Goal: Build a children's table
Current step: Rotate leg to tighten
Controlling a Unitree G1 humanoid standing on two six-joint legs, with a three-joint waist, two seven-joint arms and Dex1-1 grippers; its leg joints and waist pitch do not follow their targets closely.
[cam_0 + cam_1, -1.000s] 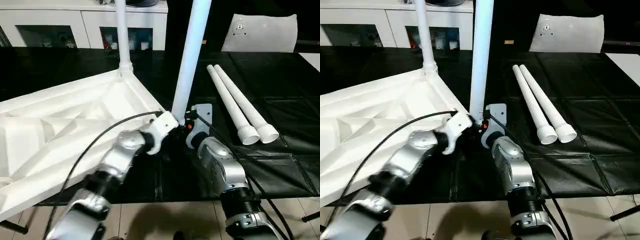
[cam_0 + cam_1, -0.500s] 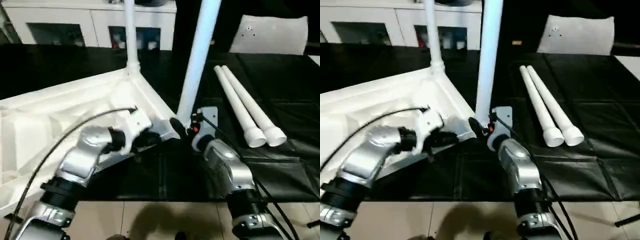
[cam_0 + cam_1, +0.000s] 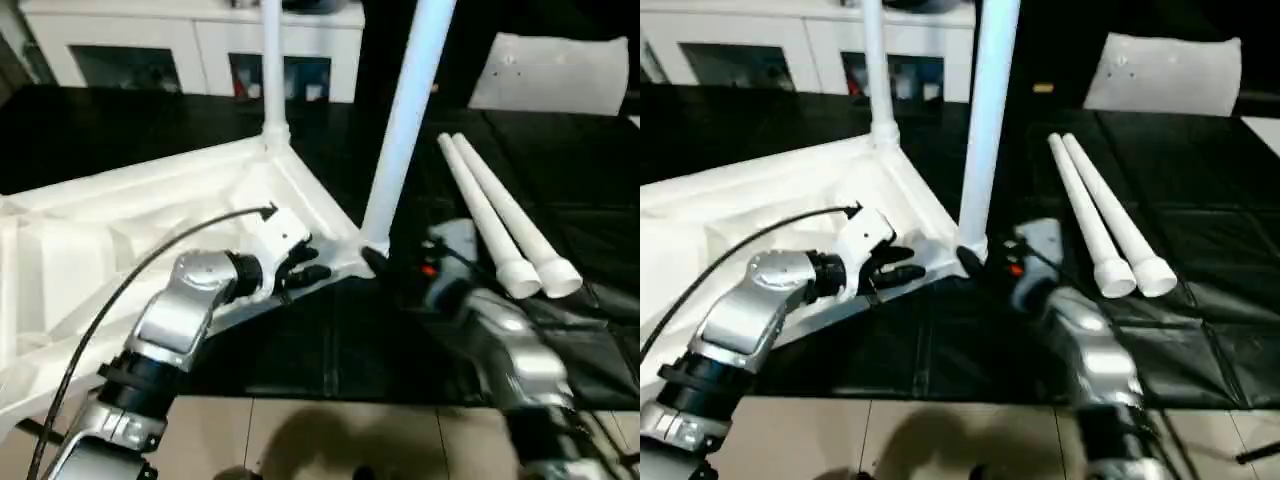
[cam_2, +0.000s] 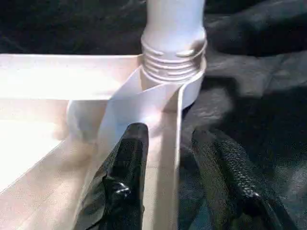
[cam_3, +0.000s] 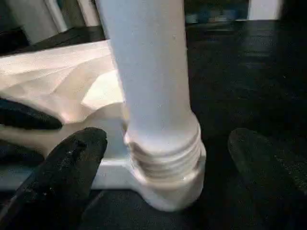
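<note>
Lying upside down across the left half of the head view, the white plastic tabletop shows its ribbed, rimmed underside on a black quilted work surface. 2 tapered tube legs already stand in corner sockets: the far leg at upper centre, the near leg just right of centre, its ridged collar seated in the round socket. 2 loose legs lie side by side at right.

Judging by this, the second leg is fitted and the next move calls for fetching a loose leg for another corner.

The left gripper straddles the tabletop's rim near the socket, fingers partly apart, gripping nothing. The right gripper flanks the near leg's base, spread wide, clear of it.
</note>
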